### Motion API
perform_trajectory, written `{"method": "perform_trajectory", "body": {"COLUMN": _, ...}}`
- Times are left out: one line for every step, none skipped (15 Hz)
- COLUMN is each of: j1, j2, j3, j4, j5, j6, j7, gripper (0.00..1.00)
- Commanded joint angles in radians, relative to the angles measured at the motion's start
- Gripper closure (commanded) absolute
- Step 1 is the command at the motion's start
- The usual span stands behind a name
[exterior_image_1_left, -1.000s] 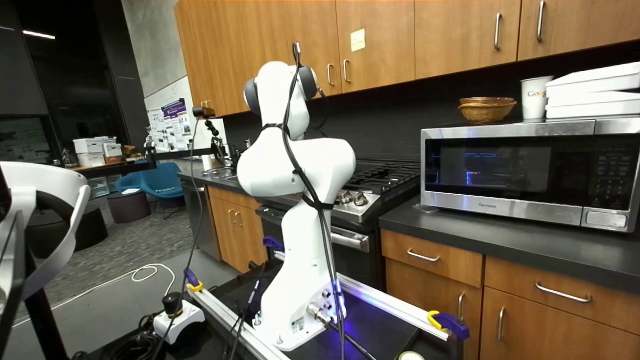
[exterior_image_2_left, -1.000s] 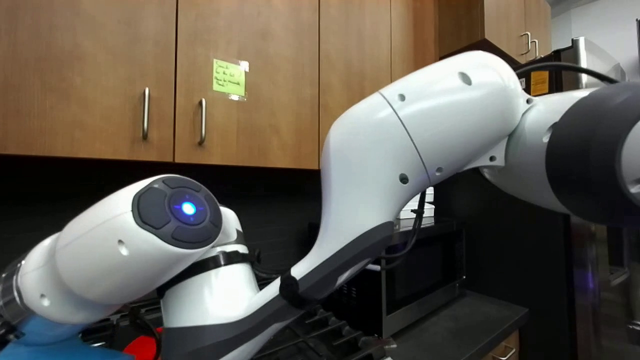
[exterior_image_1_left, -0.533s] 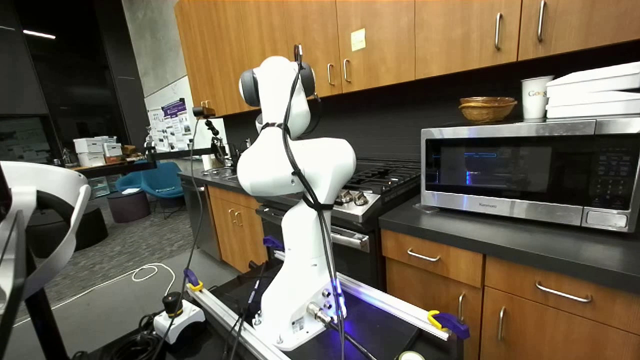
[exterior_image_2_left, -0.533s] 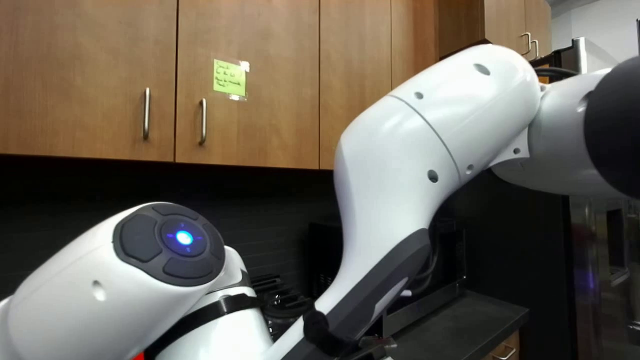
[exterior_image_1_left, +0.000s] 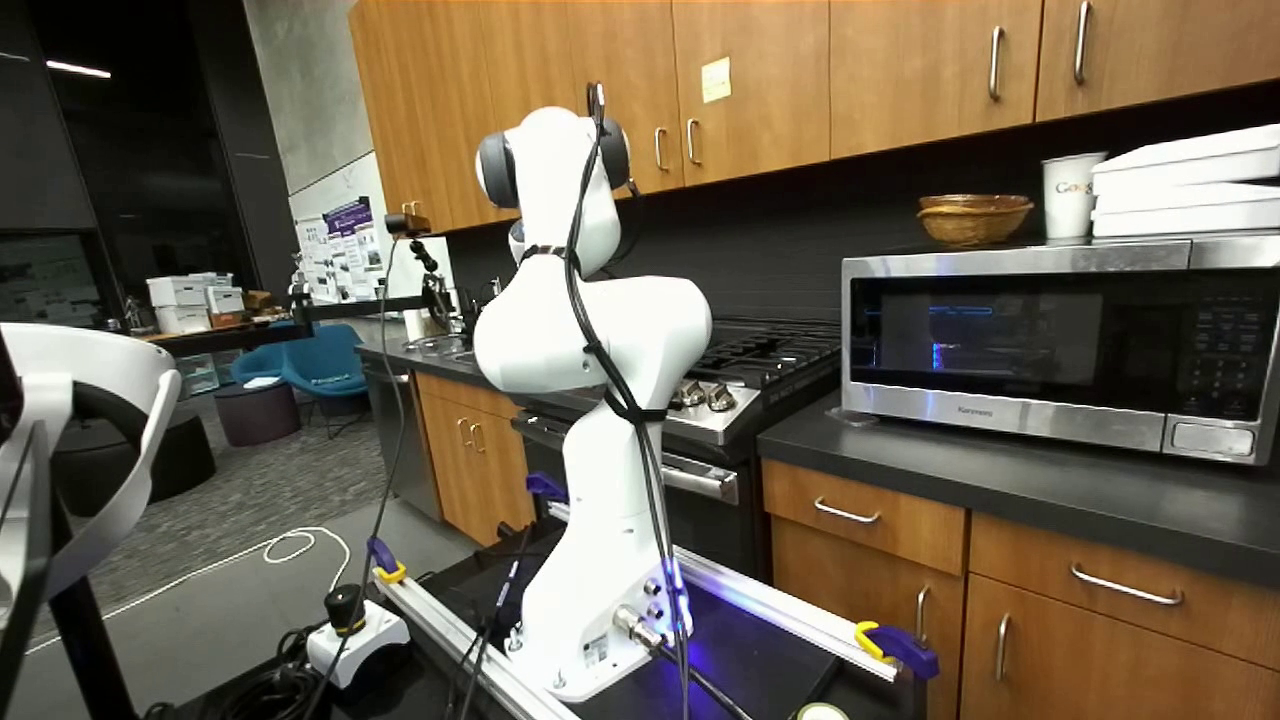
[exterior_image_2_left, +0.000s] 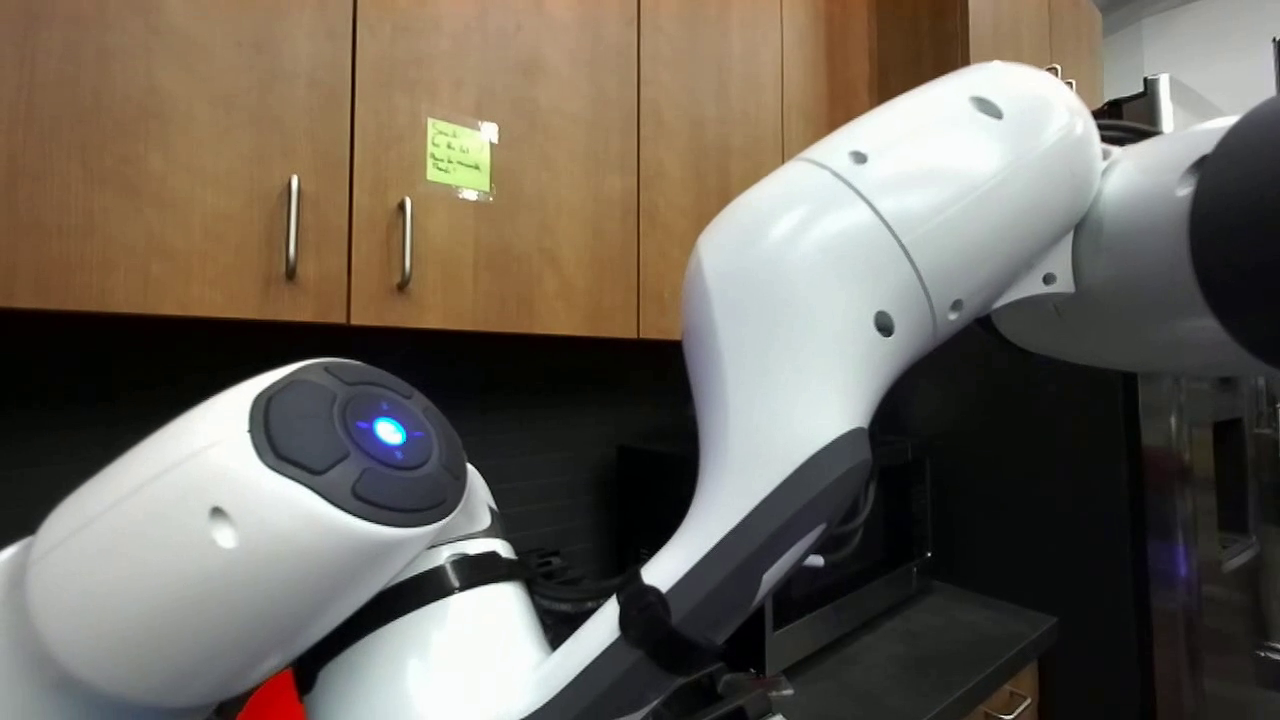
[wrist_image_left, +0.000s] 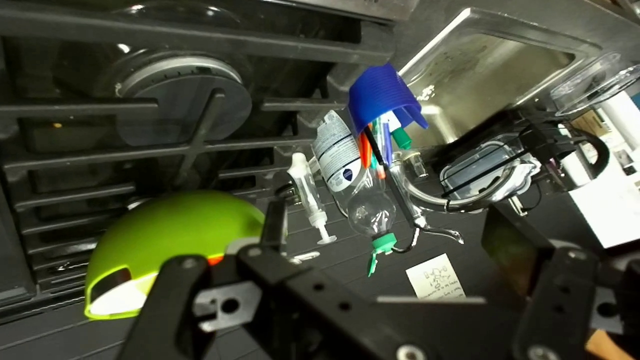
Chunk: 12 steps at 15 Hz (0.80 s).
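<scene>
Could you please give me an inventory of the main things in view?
Rounded object: 1, green, wrist view, lower left
Sink: 1, silver, wrist view, upper right
Pen holder: 1, blue, near sink
Green-capped bottle: 1, clear, near pen holder
Microwave: 1, silver-black, on counter
Stove: 1, black-silver, beside counter
Wicker basket: 1, brown, on microwave
Cup: 1, white, on microwave
Arm: 1, white, both exterior views
Gripper: 1, black, wrist view, bottom; open

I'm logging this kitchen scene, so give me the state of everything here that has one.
Gripper: open, apparently empty.
Green bowl: contents unclear.
Clear bottle: green cap apparently flipped open.
Blue cup: holding pens or markers.
Burner: no flame visible.
Arm light: glowing blue.
Microwave: shut.
Oven: shut.
Upper cabinets: shut.
Lower cabinets: shut.
Drawers: shut.
</scene>
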<state>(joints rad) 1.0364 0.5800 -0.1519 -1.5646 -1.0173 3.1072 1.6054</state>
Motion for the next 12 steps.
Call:
{"method": "perform_trajectory", "body": {"j1": 0.001, "j2": -0.039, "j3": -0.003, "j4": -0.043, "j5": -0.008, "j6": 0.012, "j7": 0.008, "gripper": 0.00}}
{"method": "perform_trajectory", "body": {"j1": 0.004, "j2": -0.037, "j3": -0.008, "j4": -0.041, "j5": -0.012, "j6": 0.015, "j7": 0.013, "gripper": 0.00}}
{"method": "perform_trajectory", "body": {"j1": 0.009, "j2": -0.034, "j3": -0.015, "j4": -0.038, "j5": -0.021, "j6": 0.017, "j7": 0.013, "gripper": 0.00}}
{"method": "perform_trajectory", "body": {"j1": 0.011, "j2": -0.031, "j3": -0.016, "j4": -0.040, "j5": -0.029, "j6": 0.018, "j7": 0.004, "gripper": 0.00}}
{"method": "perform_trajectory", "body": {"j1": 0.033, "j2": -0.017, "j3": -0.052, "j4": -0.019, "j5": -0.068, "j6": 0.027, "j7": 0.017, "gripper": 0.00}}
{"method": "perform_trajectory", "body": {"j1": 0.042, "j2": -0.008, "j3": -0.069, "j4": -0.007, "j5": -0.100, "j6": 0.030, "j7": 0.016, "gripper": 0.00}}
{"method": "perform_trajectory", "body": {"j1": 0.058, "j2": 0.004, "j3": -0.097, "j4": 0.014, "j5": -0.137, "j6": 0.030, "j7": 0.024, "gripper": 0.00}}
{"method": "perform_trajectory", "body": {"j1": 0.073, "j2": 0.014, "j3": -0.123, "j4": 0.034, "j5": -0.169, "j6": 0.031, "j7": 0.035, "gripper": 0.00}}
{"method": "perform_trajectory", "body": {"j1": 0.087, "j2": 0.023, "j3": -0.148, "j4": 0.052, "j5": -0.197, "j6": 0.032, "j7": 0.048, "gripper": 0.00}}
{"method": "perform_trajectory", "body": {"j1": 0.102, "j2": 0.034, "j3": -0.175, "j4": 0.073, "j5": -0.225, "j6": 0.034, "j7": 0.062, "gripper": 0.00}}
{"method": "perform_trajectory", "body": {"j1": 0.113, "j2": 0.039, "j3": -0.193, "j4": 0.085, "j5": -0.247, "j6": 0.035, "j7": 0.076, "gripper": 0.00}}
{"method": "perform_trajectory", "body": {"j1": 0.128, "j2": 0.048, "j3": -0.217, "j4": 0.107, "j5": -0.270, "j6": 0.036, "j7": 0.097, "gripper": 0.00}}
